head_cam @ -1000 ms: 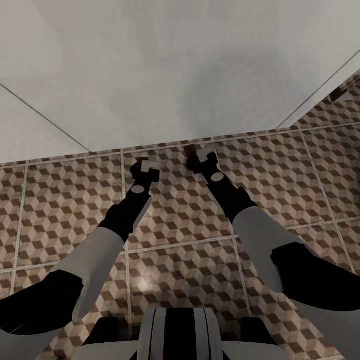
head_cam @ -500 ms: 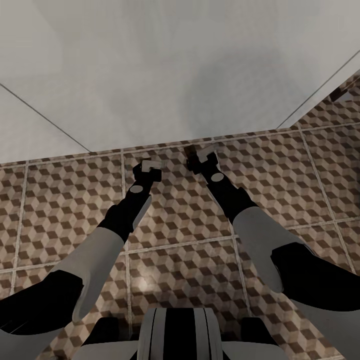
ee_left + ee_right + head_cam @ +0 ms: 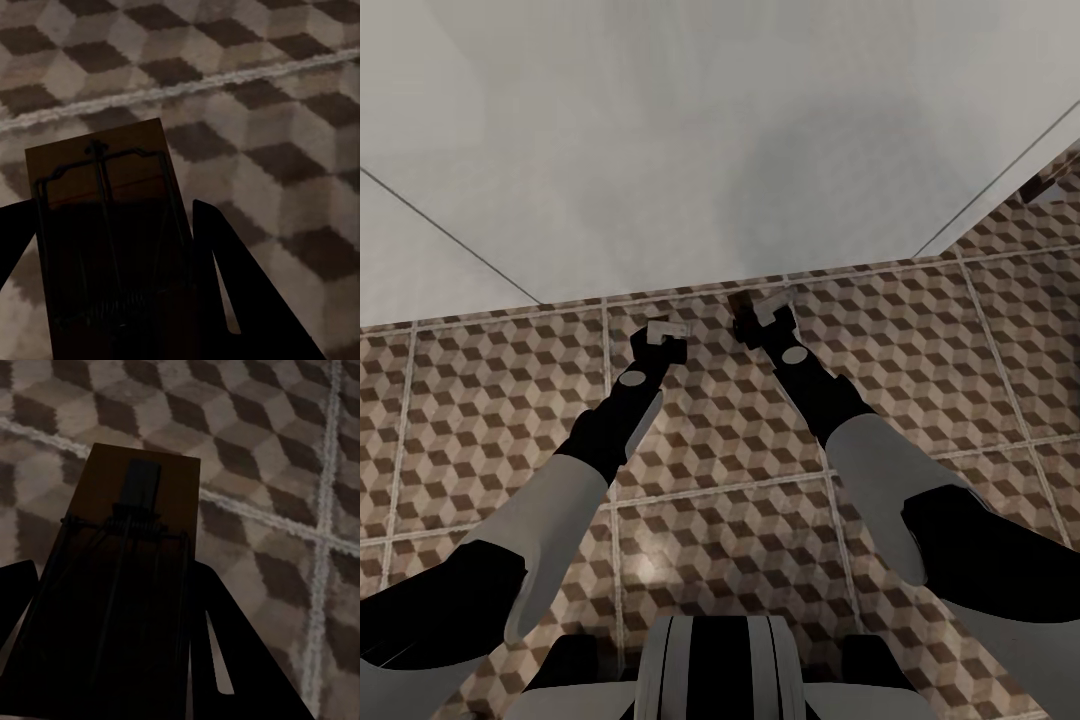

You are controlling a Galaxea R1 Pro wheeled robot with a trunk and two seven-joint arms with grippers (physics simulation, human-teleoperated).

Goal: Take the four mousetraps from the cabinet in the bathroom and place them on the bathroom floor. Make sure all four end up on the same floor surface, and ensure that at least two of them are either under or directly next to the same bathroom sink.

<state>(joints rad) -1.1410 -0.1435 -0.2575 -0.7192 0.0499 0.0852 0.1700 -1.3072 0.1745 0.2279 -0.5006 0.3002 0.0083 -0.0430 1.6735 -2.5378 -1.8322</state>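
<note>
Both arms reach down toward the cube-patterned bathroom floor [image 3: 740, 450]. My left gripper [image 3: 663, 333] is shut on a tan mousetrap [image 3: 105, 195], whose board and dark wire lie between the two black fingers [image 3: 225, 270], just above a pale grout line. My right gripper [image 3: 760, 312] is shut on a second mousetrap [image 3: 135, 532], a brown board with a wire spring, held low over the tiles near a grout crossing. Its brown tip [image 3: 740, 300] shows at the foot of the white surface. The cabinet and the other mousetraps are out of view.
A broad white surface [image 3: 690, 140] with thin dark seams rises just beyond both grippers and meets the tiles along a line. A small brown-and-white object [image 3: 1052, 185] sits at the far right edge. Open tiled floor lies between the arms and to both sides.
My left gripper has crept a little to the right and forward with its mousetrap. The right arm has held still.
</note>
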